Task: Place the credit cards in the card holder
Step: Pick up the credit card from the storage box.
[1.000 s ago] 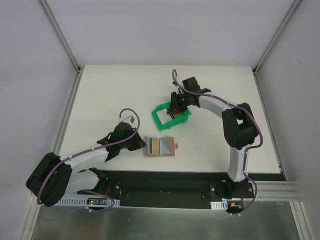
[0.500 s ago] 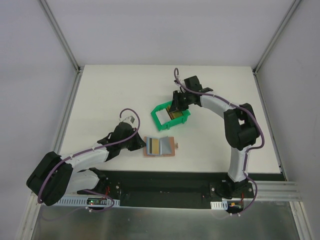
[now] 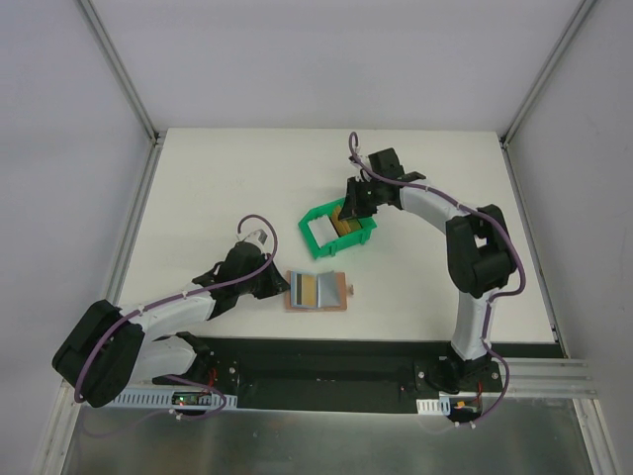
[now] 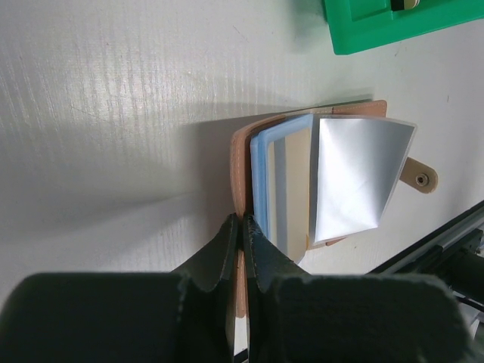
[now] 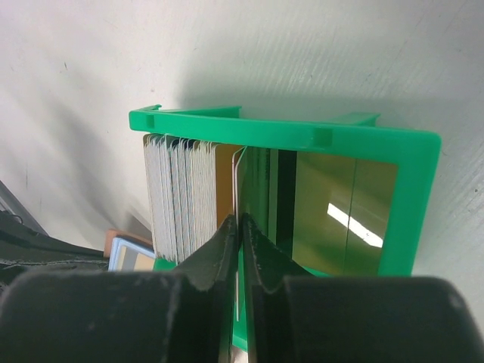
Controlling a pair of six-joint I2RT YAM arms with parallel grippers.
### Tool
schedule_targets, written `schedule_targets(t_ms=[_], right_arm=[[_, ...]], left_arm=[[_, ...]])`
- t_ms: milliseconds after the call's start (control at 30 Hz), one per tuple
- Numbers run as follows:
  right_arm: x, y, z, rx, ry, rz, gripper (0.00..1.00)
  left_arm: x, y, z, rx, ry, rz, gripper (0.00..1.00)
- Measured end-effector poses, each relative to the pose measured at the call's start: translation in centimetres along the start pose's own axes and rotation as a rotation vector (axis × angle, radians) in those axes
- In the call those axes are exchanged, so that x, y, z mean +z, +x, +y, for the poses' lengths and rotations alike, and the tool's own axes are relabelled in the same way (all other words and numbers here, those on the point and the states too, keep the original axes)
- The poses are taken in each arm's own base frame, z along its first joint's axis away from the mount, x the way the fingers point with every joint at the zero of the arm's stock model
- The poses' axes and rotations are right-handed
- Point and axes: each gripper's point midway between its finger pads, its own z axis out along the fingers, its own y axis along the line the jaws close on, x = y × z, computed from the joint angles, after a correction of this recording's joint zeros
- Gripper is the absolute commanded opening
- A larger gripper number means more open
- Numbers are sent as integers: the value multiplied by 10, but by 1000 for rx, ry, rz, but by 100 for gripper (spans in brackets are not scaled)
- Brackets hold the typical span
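White bench [image 3: 198, 198] carries the open holder [image 3: 316, 290] near centre; the left tool [image 4: 242, 227] pinches its left edge. The right tool [image 5: 240, 223], pressed together, pinches one card [image 5: 237, 174] inside the far bin [image 5: 302, 136]. Other cards [image 5: 178, 189] stand there, so I judge most of the inserting is not yet done.

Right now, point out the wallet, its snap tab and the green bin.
wallet [image 3: 316, 291], top view, on its open inner pockets.
snap tab [image 4: 417, 174], left wrist view, on the tab's rounded end.
green bin [image 5: 417, 197], right wrist view, on its right side wall.
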Motion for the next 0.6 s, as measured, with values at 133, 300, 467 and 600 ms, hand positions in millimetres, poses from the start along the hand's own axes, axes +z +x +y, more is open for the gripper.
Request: schedule_targets(t_ms=[133, 300, 467, 600], right_arm=[[0, 0, 3, -4, -2, -1, 9], [-1, 1, 13, -9, -5, -2, 8], [-3, 0, 19, -4, -2, -9, 8], [-3, 0, 17, 9, 12, -10, 9]], left_arm=[[0, 0, 0, 0, 0, 0, 0], [0, 0, 0, 0, 1, 0, 0], [0, 0, 0, 0, 1, 1, 0], [0, 0, 0, 0, 1, 1, 0]])
